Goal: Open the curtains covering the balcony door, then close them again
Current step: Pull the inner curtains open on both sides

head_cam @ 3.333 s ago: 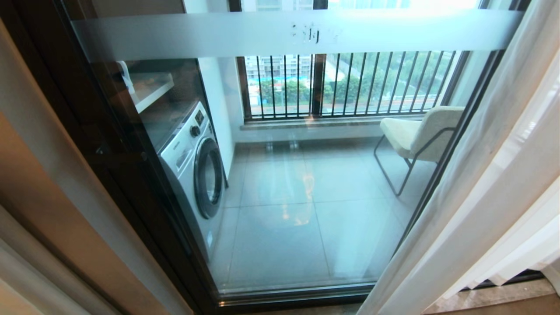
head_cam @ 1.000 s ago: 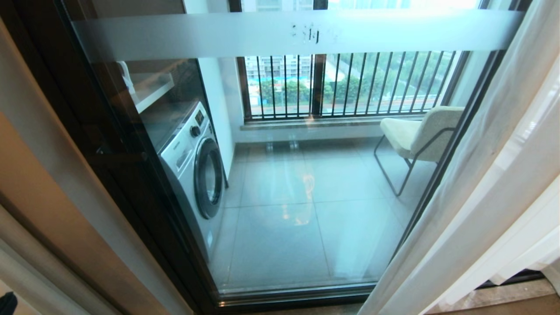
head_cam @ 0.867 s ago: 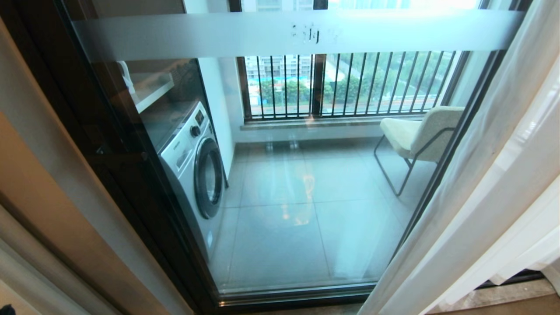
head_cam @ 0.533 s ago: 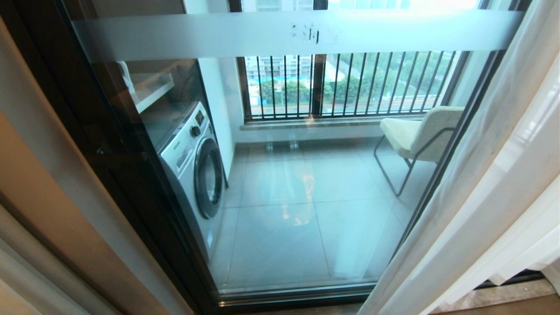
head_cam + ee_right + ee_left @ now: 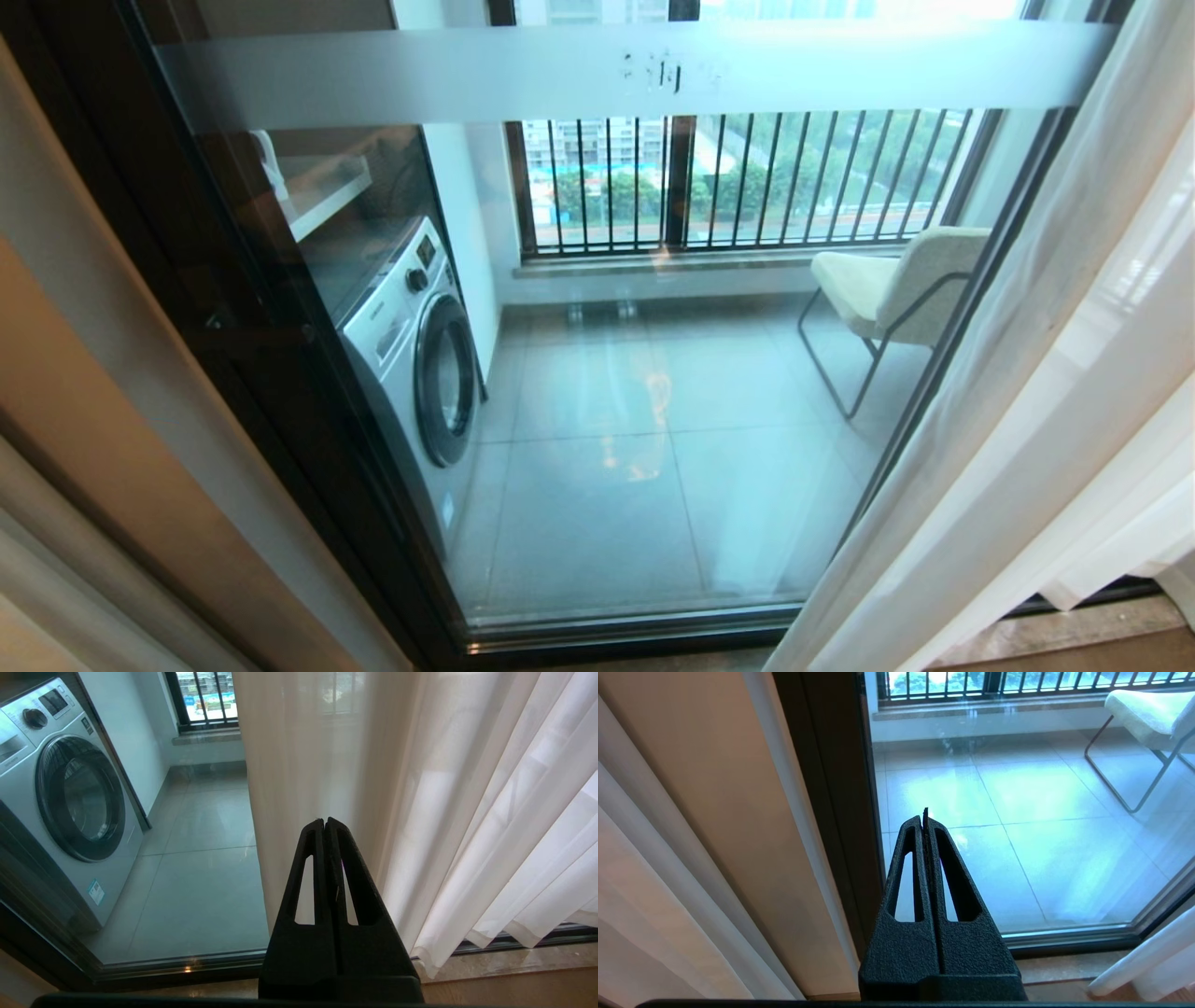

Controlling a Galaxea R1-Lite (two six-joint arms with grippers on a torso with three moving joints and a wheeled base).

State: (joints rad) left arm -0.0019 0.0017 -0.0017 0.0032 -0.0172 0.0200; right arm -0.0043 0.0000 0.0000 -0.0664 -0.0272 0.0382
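Plainly, the curtains (image 5: 1027, 392) hung gathered at both sides of the door (image 5: 616, 75), leaving its glass bare over the washer (image 5: 415, 350) and chair (image 5: 896, 285). Both claws were pressed together, holding nothing: the left claw (image 5: 924, 814) pointed at the glass, the right claw (image 5: 323, 822) at the curtains.

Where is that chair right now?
In the head view the chair stands out on the balcony at the right, behind the balcony door, below the barred window, across from the washing machine.
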